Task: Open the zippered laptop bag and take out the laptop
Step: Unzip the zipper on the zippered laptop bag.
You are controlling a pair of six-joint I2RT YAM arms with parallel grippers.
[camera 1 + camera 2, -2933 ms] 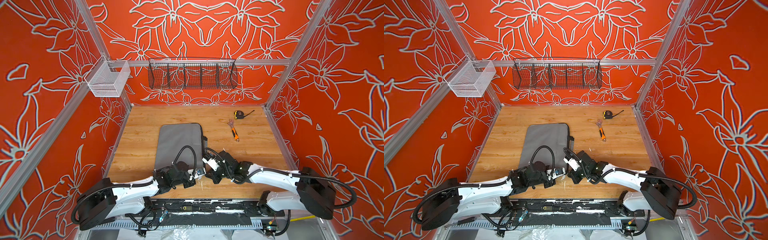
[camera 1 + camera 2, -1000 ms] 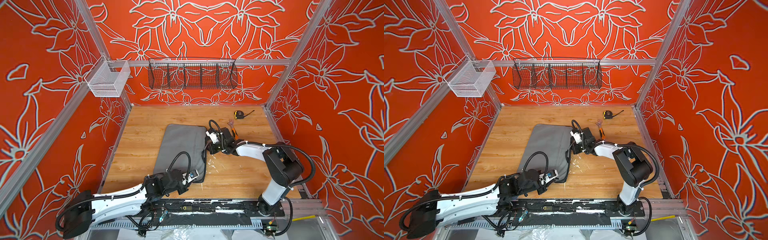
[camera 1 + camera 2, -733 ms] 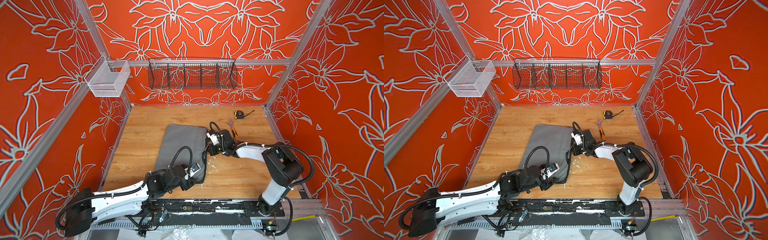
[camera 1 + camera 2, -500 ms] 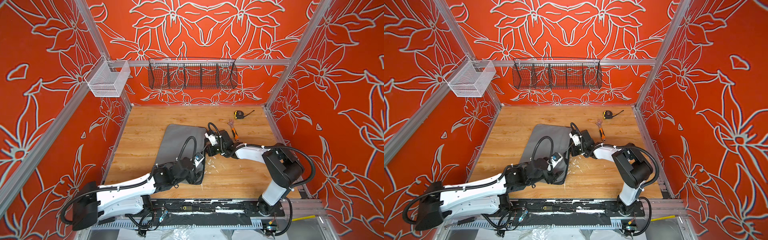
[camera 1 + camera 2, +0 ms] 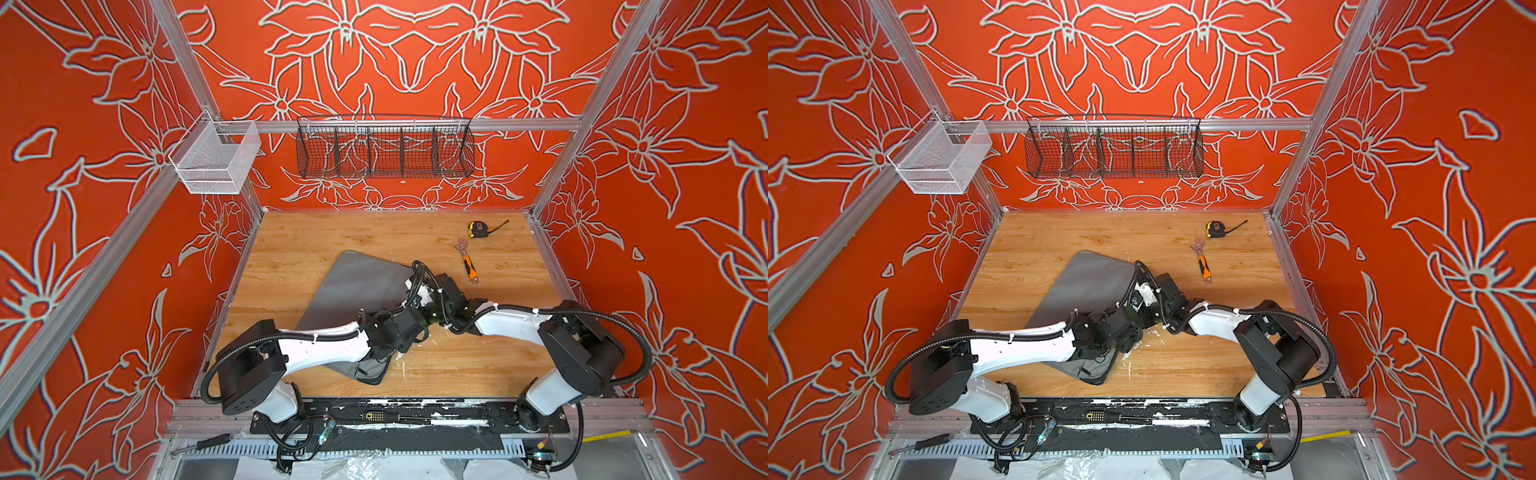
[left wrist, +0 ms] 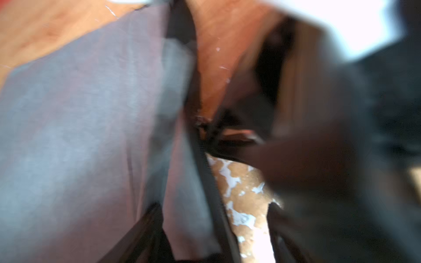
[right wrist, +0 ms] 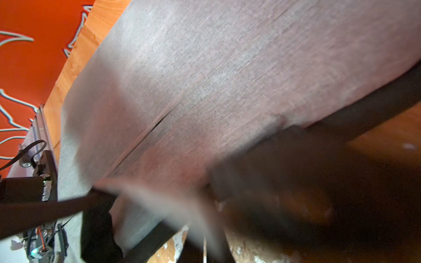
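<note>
- Wood table [image 5: 332, 237], orange floral walls [image 5: 395, 62]; wrench [image 5: 467, 264] and tape measure [image 5: 478, 228] far right.
- Grey laptop bag [image 5: 357, 282] lies skewed mid-table, near corner gaping; laptop hidden from you.
- Right gripper [image 5: 430, 309] closed at bag's right edge, possibly on the zip [image 6: 205, 177]; left gripper [image 5: 415, 328] beside it, width unreadable.
- Only right wrist view gives you the weave [image 7: 227, 68].

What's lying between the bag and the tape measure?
Just the wrench, nearer the tape measure; the rest is bare table, in both top views.
</note>
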